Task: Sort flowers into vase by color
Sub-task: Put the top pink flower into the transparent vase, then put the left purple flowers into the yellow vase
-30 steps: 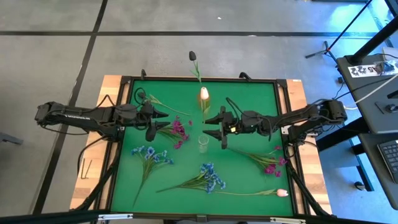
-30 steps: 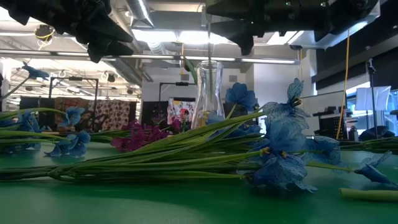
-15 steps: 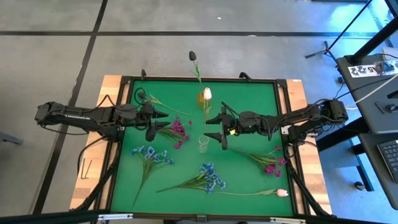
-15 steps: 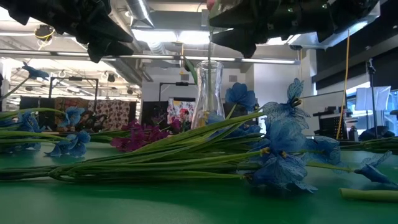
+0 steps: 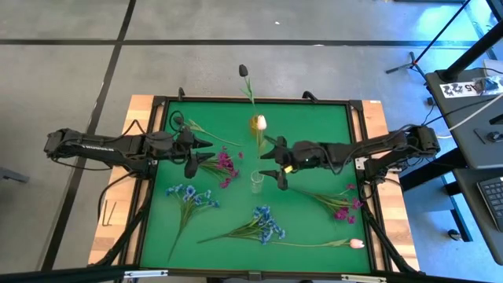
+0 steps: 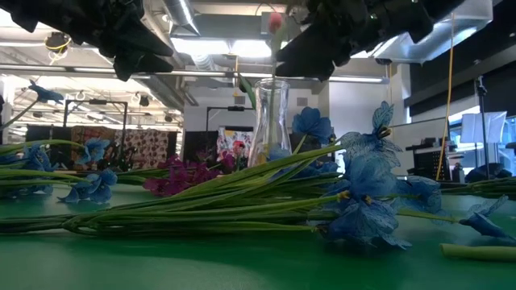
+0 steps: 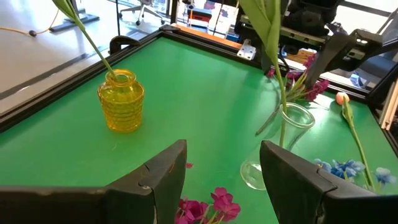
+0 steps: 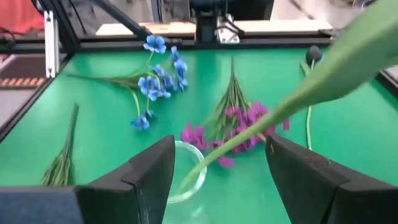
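Right gripper (image 5: 274,161) released beside clear vase (image 5: 256,181); pink tulip (image 5: 259,122) stem seated. Retreat straight, avoiding stem.

Robotics lab / test hall, not a home. Evidence: green-topped bench (image 5: 314,118) w/ black frame on a wood base, standing on a bare grey concrete floor (image 5: 71,71) marked w/ dark tape lines. Two dark arms mounted at bench's left & right sides, cables trailing off the edges. Far right: desk w/ keyboard (image 5: 491,192), a printed marker tag (image 5: 460,88), and a stand's legs (image 5: 416,59). Low view looks into an open industrial interior: exposed ducts & pipes (image 6: 218,60) overhead, strip lights (image 6: 205,47), a yellow cord (image 6: 445,105) hanging at right, monitors (image 6: 472,129) at far right, patterned fabric (image 6: 141,145) at far left.
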Available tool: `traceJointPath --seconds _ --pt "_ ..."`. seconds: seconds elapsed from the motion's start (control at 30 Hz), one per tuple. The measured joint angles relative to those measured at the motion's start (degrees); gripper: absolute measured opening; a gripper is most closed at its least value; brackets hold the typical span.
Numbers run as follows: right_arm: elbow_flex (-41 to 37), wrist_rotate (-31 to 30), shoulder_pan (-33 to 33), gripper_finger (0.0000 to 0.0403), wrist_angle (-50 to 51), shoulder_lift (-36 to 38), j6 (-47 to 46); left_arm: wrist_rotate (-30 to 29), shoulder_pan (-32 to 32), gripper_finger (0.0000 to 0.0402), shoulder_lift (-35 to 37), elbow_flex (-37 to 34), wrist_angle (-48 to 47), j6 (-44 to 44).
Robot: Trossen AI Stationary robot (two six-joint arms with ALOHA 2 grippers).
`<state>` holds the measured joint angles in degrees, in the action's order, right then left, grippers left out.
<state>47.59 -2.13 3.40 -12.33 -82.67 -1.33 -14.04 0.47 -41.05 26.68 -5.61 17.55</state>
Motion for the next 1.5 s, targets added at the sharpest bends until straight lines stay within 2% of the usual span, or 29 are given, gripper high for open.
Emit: traceJointPath --seconds 0.37,0.5,0.67,0.9,1.03,1.37,1.5 --pt "8.36 -0.26 0.00 0.0250 22.39 0.02 0.29 -0.02 0.00 0.0199 0.00 0.00 -0.56 0.26" --pt "11.67 -2.53 0.00 0.0250 32.90 0.02 0.03 -0.04 0.00 0.0199 0.01 0.00 -1.07 0.39" --pt "16.04 -3.45 -0.04 0.0250 45.16 0.02 -2.73 0.03 0.00 0.0199 0.01 0.00 -1.57 1.51" --pt "20.44 -3.79 0.01 0.0250 59.82 0.39 -7.46 3.56 0.04 0.0199 -1.86 0.00 -5.97 1.87" --pt "19.80 -4.58 0.02 0.0250 60.85 2.61 -8.23 5.81 1.70 0.0199 -5.28 0.70 -11.06 2.13" --pt "16.57 -11.55 0.02 0.0250 58.46 14.00 -8.98 9.35 5.42 0.0199 -18.30 9.72 -29.43 1.27" --pt "12.78 -12.35 0.02 0.0250 53.67 19.10 -8.96 9.24 5.42 0.0199 -22.01 11.33 -33.29 -0.16"
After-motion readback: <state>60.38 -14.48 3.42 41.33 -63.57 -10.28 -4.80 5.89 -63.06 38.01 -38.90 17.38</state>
